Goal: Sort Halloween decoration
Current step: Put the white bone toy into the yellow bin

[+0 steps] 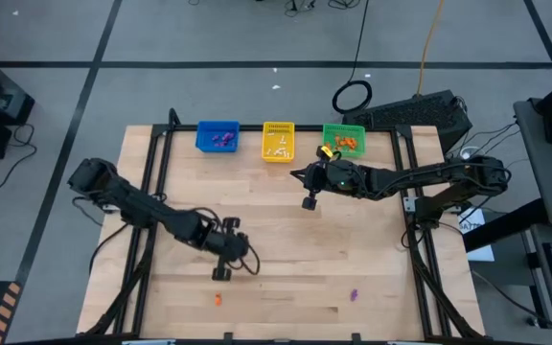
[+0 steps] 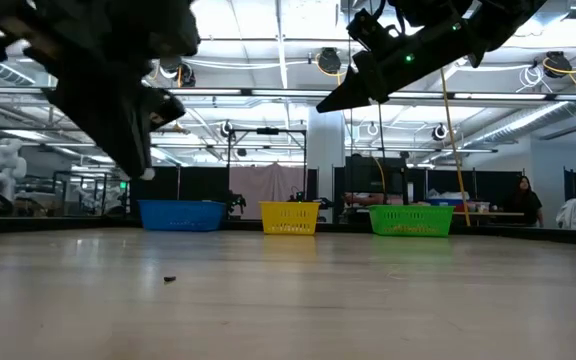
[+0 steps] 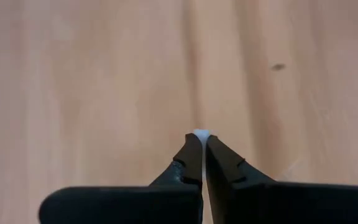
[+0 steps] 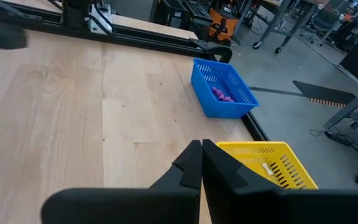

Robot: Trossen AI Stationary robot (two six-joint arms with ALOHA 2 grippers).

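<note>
Your left gripper (image 1: 220, 275) is clenched on a small white trinket (image 3: 201, 132), which peeks out just past the tips of the pinched fingers (image 3: 190, 152). In the high view that gripper sits over the near-left part of the table (image 1: 286, 240); in the low view its tip hangs clear above the wood. Your right gripper (image 1: 309, 202) is clenched too, with nothing visible between its fingers, and it hovers over the far middle of the table, just near of the baskets.

You have three baskets in a row along the far edge: the blue basket (image 1: 218, 137) on the left holds purple trinkets (image 4: 222, 94), the yellow basket (image 1: 278, 141) in the middle holds white pieces (image 4: 267, 168), and the green basket (image 1: 343, 140) on the right holds orange pieces (image 1: 347, 144).

Two trinkets lie loose near the near edge: an orange one (image 1: 217, 299) close to your left gripper, and a purple one (image 1: 355, 295) well off to the right.
</note>
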